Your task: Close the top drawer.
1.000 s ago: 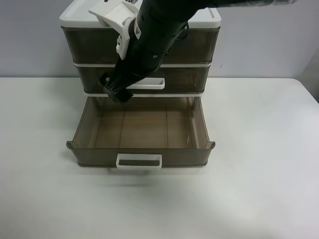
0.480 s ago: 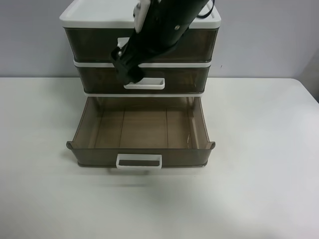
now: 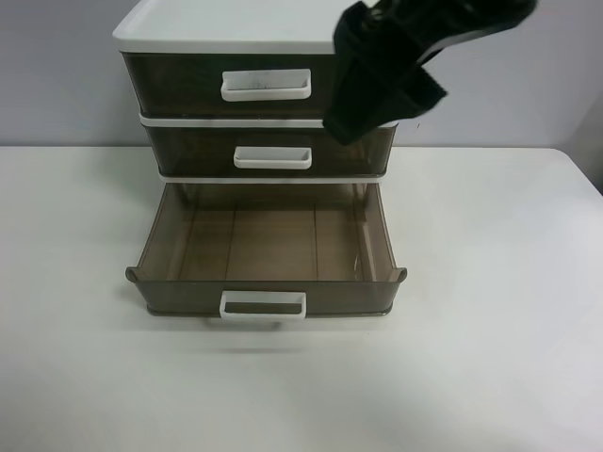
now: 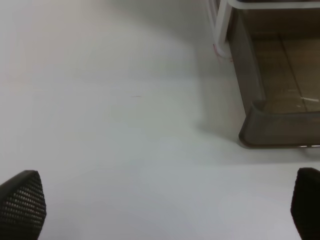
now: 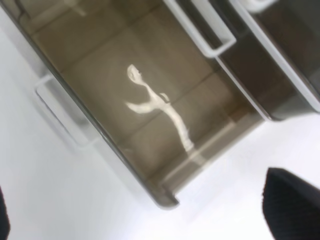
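The top drawer (image 3: 179, 83) is the uppermost of three smoky-brown drawers. It sits pushed in flush with the white frame, and its wide, faintly scuffed white handle (image 3: 266, 85) is in plain sight. It also shows at the edge of the right wrist view (image 5: 295, 35). My right gripper (image 3: 363, 118) hangs in the air in front of the cabinet's right side, touching nothing. Its jaws stand wide apart and empty in the right wrist view (image 5: 150, 220). My left gripper (image 4: 162, 205) is open and empty over the bare table beside the cabinet.
The bottom drawer (image 3: 151, 292) is pulled far out and holds nothing; its handle (image 3: 264, 306) points at the camera. It shows in both wrist views (image 5: 150, 165) (image 4: 260, 125). The middle drawer (image 3: 188, 151) is pushed in. The white table (image 3: 490, 330) spreads around the cabinet.
The black arm has drawn back from the front of the top drawer, up and to the right. It no longer covers the top handle. The drawers have stayed where they were.
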### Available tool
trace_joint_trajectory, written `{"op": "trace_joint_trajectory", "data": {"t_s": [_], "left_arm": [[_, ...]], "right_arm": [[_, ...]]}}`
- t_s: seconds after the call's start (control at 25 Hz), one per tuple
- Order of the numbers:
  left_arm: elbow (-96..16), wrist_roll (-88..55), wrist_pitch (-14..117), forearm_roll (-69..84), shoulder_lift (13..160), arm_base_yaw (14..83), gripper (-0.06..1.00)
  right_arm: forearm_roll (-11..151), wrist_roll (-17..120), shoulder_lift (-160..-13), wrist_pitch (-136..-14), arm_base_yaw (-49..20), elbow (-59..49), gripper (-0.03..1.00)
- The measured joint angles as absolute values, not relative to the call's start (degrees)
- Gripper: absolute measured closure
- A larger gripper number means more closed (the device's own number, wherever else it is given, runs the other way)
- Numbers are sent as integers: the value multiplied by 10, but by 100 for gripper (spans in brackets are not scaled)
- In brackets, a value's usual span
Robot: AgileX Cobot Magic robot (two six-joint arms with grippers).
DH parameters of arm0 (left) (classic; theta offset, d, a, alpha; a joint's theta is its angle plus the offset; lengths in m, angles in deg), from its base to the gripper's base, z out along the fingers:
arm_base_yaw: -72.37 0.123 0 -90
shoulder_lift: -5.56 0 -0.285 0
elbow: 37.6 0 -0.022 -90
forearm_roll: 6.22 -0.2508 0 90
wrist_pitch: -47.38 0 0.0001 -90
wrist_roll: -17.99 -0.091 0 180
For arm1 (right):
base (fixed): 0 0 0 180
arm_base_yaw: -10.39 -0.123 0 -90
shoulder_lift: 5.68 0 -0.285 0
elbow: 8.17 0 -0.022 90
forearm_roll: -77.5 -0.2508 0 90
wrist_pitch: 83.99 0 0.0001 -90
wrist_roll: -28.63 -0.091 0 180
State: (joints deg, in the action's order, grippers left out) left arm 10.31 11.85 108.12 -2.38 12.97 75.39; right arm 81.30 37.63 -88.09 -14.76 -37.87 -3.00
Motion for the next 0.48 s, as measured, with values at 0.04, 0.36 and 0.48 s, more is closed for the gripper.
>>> {"op": "trace_joint_trajectory", "data": {"t_s": [0.04, 0.36, 0.48], "left_arm": [[103, 118, 1081, -24, 130, 754, -5], [103, 118, 1081, -24, 130, 754, -5], [103, 118, 1081, -24, 130, 754, -5]], "right_arm": [[813, 376, -857, -147, -379, -47, -3], [813, 367, -639, -144, -379, -238, -3], [813, 353, -558, -143, -379, -294, -3]]}}
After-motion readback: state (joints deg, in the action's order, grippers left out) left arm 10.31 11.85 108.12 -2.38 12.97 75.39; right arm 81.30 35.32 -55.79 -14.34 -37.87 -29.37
